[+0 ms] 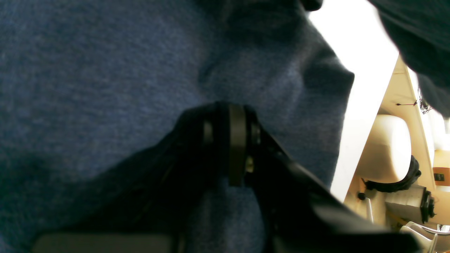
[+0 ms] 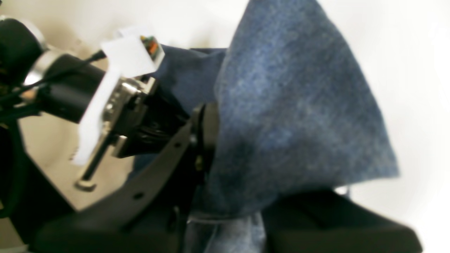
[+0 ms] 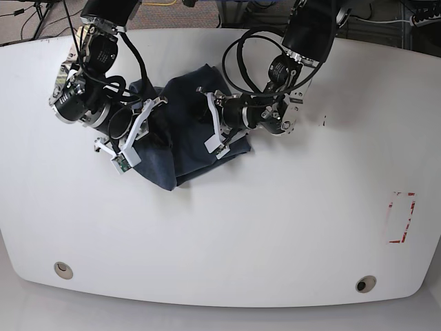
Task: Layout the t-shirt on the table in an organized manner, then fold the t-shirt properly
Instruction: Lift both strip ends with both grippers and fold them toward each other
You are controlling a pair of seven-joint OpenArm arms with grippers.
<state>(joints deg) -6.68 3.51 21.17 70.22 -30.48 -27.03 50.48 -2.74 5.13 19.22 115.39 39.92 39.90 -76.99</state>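
T-shirt (image 3: 180,124): dark navy-blue heathered cloth, bunched in a rumpled heap on the far-left part of the table, between the two arms; no lettering visible.
Table (image 3: 275,227): glossy white top with rounded corners; bare over most of its near half.
Left gripper (image 1: 230,140): jaws pressed together, pinching a fold of the blue cloth; fabric fills almost the whole left wrist view and wraps round the black fingers (image 1: 237,140).
Right gripper (image 2: 205,137): jaws pressed together on the cloth; a cone-shaped flap of the shirt (image 2: 291,105) stands up from the pinch, lighter blue on its lit face.
Arms in base view: right arm at the picture's left edge of the heap, left arm at its right edge; both wrists low over the cloth, close to each other.
Grommet holes (image 3: 63,269): two small round metal rings near the front edge, well apart from the shirt.
Red-outlined rectangle (image 3: 402,218): near the table's right side, well apart from the shirt.
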